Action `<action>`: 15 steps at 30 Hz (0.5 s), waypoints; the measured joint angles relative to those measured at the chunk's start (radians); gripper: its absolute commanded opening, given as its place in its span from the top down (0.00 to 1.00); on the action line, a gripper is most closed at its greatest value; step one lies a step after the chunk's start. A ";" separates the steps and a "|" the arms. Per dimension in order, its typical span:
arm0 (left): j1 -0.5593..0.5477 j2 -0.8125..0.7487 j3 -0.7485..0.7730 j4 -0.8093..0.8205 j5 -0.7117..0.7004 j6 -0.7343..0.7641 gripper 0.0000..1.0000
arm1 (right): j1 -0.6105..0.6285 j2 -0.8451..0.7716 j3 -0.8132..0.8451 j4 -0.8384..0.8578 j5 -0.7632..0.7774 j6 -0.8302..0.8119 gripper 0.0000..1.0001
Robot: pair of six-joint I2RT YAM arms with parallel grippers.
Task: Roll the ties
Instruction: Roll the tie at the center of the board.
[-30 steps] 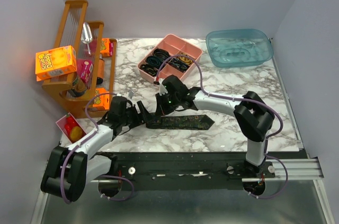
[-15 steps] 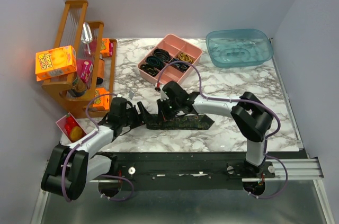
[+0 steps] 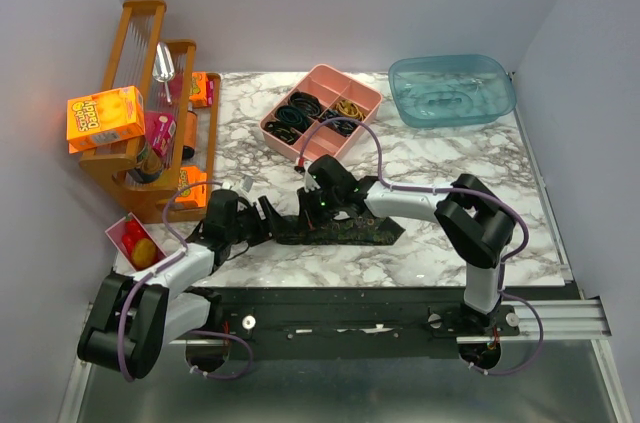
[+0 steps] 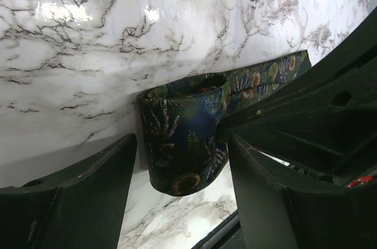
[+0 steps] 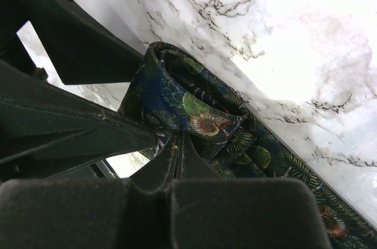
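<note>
Top view: tie (image 3: 345, 230) lies left-right on tabletop (image 3: 450, 173), rolled end at left between both arms; right fingers (image 3: 314, 211) on it.

Left wrist: roll (image 4: 182, 137) sits upright between left fingers (image 4: 82, 184), spread wide.

Right wrist: right fingers (image 5: 177, 160) pinch the fold, narrow.

tie (image 4: 182, 137): dark navy, green fern-and-flower print | table (image 3: 440, 173): white-grey marble | tray (image 3: 322, 113): pink
</note>
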 measured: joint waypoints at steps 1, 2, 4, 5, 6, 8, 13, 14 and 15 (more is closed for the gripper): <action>0.000 0.000 -0.006 0.009 0.005 -0.003 0.31 | 0.000 0.000 -0.002 0.004 0.001 0.003 0.99; 0.000 0.000 -0.011 0.018 0.009 -0.006 0.33 | 0.000 0.000 -0.003 0.006 0.001 0.004 0.99; 0.000 0.002 -0.024 0.036 0.017 -0.013 0.38 | 0.000 0.000 -0.005 0.009 0.006 0.010 0.99; 0.000 0.003 -0.029 0.044 0.020 -0.016 0.40 | 0.000 0.000 -0.005 0.010 0.008 0.014 0.99; 0.000 0.008 -0.034 0.057 0.024 -0.021 0.41 | 0.000 0.000 -0.006 0.011 0.009 0.016 0.98; 0.000 0.024 -0.039 0.077 0.026 -0.024 0.46 | 0.000 0.000 -0.007 0.012 0.010 0.018 0.99; 0.002 0.066 -0.045 0.133 0.033 -0.039 0.66 | 0.000 0.000 -0.008 0.014 0.012 0.021 0.99; 0.002 0.073 -0.047 0.145 0.035 -0.043 0.69 | 0.000 0.000 -0.008 0.015 0.012 0.021 0.98; 0.002 0.076 -0.048 0.153 0.037 -0.045 0.71 | 0.000 0.000 -0.009 0.015 0.012 0.021 0.99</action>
